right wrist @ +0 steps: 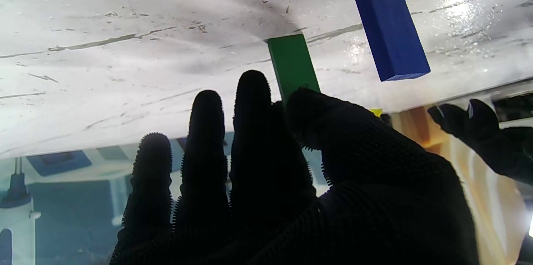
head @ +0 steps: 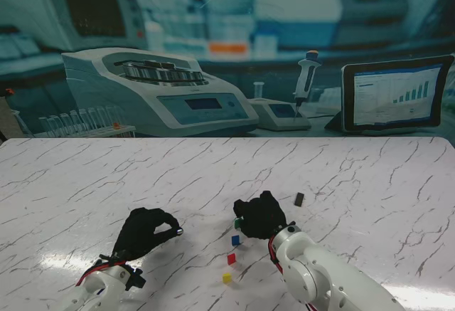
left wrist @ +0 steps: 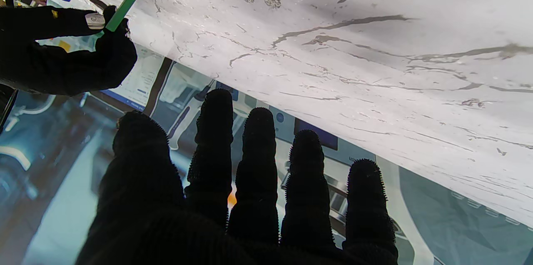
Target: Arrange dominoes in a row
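Note:
My right hand (head: 261,215) in its black glove pinches a green domino (right wrist: 292,65) between thumb and fingers, standing on end on the marble table (head: 370,183). Only a sliver of the green domino (head: 239,222) shows at the hand's left side, and the left wrist view also catches the green domino (left wrist: 122,9). Just nearer to me stand a blue domino (head: 235,240), a red domino (head: 231,258) and a yellow domino (head: 227,277) in a line. A black domino (head: 299,199) lies to the right. My left hand (head: 144,231) hovers open, fingers spread, holding nothing.
Lab-equipment backdrop runs along the table's far edge: a grey analyser (head: 160,90), a pipette (head: 306,76) and a tablet screen (head: 397,96). The blue domino (right wrist: 387,27) stands close beside the green one in the right wrist view.

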